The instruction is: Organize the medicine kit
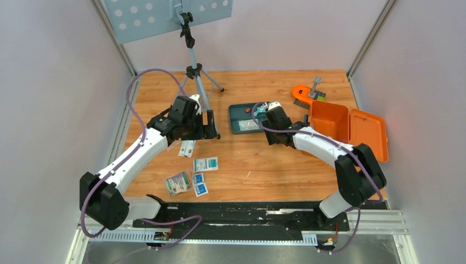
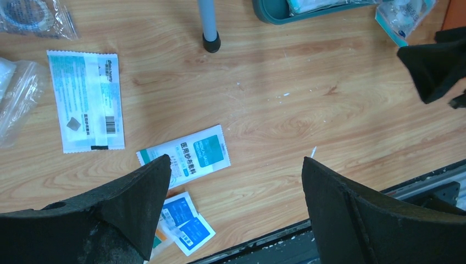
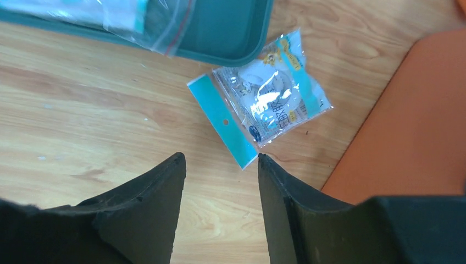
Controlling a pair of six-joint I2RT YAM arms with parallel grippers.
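Left gripper [image 2: 236, 165] hangs well left of the teal tray [image 1: 248, 118], jaws wide apart, nothing in them, with a white-and-teal sachet [image 2: 189, 155] flat on the wood below it. Over on the tray's right side, the right gripper [image 3: 221, 159], jaws parted and empty, hovers over the clear packet [image 3: 269, 102], which lies just beside the tray, toward the orange case [image 1: 329, 122]. Light, crinkly, slick film, I'd say, so pinch the flat blue header strip [image 3: 222, 122], not the puffy middle.

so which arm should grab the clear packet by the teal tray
Right. The right gripper hovers open just short of the packet, between tray and case. The left gripper is off over the sachets.
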